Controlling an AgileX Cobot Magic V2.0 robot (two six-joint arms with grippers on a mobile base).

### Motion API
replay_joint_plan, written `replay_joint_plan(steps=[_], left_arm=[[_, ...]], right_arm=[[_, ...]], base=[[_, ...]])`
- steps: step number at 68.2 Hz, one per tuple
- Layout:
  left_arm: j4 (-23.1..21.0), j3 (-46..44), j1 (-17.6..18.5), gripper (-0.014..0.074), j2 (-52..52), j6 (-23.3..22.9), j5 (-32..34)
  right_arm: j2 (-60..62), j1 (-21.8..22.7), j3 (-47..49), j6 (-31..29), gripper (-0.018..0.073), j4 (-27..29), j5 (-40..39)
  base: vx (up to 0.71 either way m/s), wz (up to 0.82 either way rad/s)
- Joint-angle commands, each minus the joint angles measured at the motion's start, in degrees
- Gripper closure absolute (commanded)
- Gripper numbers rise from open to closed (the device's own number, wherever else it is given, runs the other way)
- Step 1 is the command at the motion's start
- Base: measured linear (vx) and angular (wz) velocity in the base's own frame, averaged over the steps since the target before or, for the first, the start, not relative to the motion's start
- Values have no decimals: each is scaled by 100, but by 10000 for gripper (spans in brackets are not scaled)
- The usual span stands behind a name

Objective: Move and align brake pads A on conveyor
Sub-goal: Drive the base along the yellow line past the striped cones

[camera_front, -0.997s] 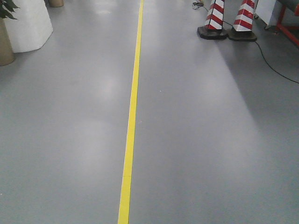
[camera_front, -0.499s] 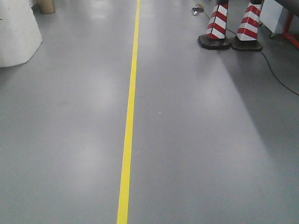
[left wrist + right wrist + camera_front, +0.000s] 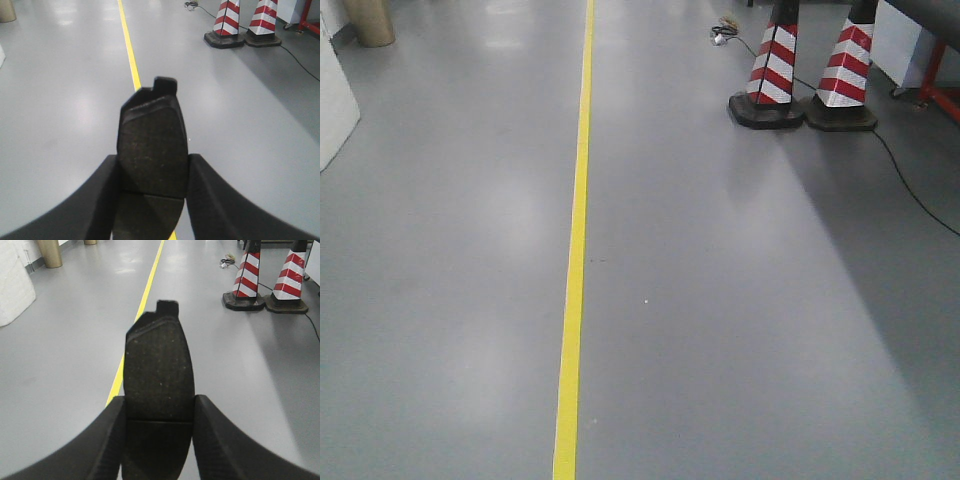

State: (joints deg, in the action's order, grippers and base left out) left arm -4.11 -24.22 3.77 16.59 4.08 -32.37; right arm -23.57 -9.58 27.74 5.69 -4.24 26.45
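Front-facing view: smooth grey painted floor. One yellow tape line runs from the bottom edge to the top, left of centre. Two red-and-white striped traffic cones on black bases stand side by side in the upper right. A thin black cable trails from behind them toward the right edge. A red metal frame leg sits at the far right edge and a tan cylinder in the upper left corner. No arm, no pad and no dark felt conveyor belt can be made out here. Left wrist view: left gripper, its two black curved fingers clenched on a flat dark grey, slightly curved oblong brake pad. The pad is at centre frame, standing on end above the floor, with a small tab at its top and a groove across it low between the fingers. Right wrist view: right gripper, likewise clamped on a second flat dark grey brake pad. This pad is at centre frame, upright, tab uppermost, with a groove across its lower part. Step in hand, as judged: carriage of two pads, one per claw, over open floor; placing not yet begun. Next move calls for bringing the conveyor belt within reach with a firm hold meanwhile. Each pad is then to be lowered flat onto the belt and squared with the other before release.
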Motion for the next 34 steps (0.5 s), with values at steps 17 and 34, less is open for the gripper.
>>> replay_joint_plan(steps=[17,34], left_arm=[[-51,-161,13,603,63,-62,567],[-51,-161,13,603,63,-62,567]], right_arm=[[-18,28,171,-4,564,-46,-462],[-18,28,171,-4,564,-46,-462]], base=[[72,-6],[75,2]])
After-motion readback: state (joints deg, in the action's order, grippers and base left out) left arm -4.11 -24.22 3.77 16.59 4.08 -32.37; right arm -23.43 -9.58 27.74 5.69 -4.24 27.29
